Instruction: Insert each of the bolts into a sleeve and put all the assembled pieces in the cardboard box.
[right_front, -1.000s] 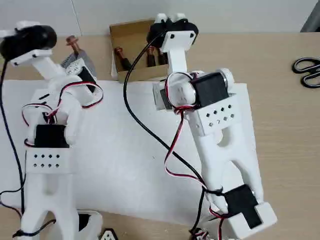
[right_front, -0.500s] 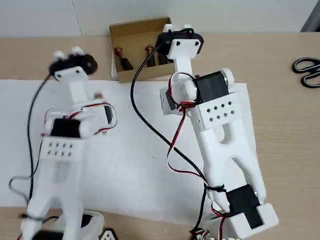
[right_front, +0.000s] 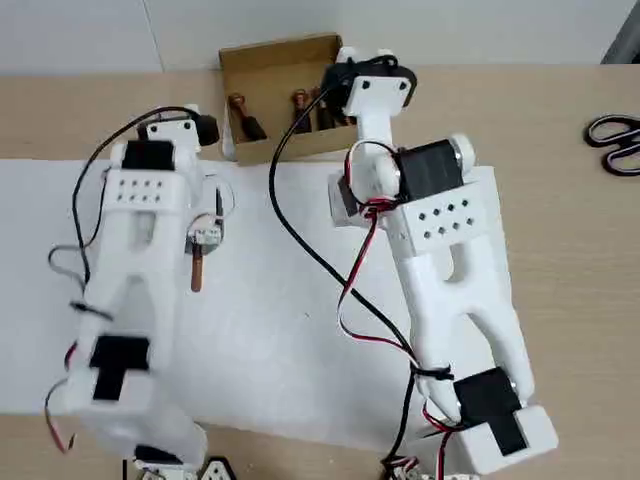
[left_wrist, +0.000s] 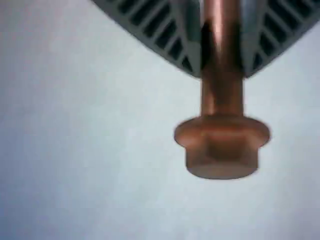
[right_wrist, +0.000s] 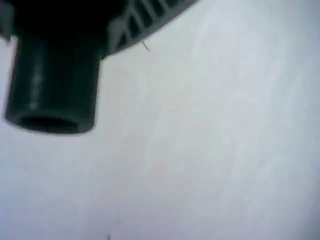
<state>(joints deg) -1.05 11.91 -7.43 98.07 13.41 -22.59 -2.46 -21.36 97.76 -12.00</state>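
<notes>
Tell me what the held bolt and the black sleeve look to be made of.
The bolt: likely copper-coloured metal, smooth, with a soft sheen along its shank. The sleeve: black plastic or rubber, matte with a faint highlight; which one is unclear.

Pale wooden table (right_front: 560, 200), partly covered by a white sheet (right_front: 260, 340). Black-handled scissors (right_front: 615, 140) near the right edge, on bare wood. Plain white wall (right_front: 100, 35) behind, evenly lit.
</notes>
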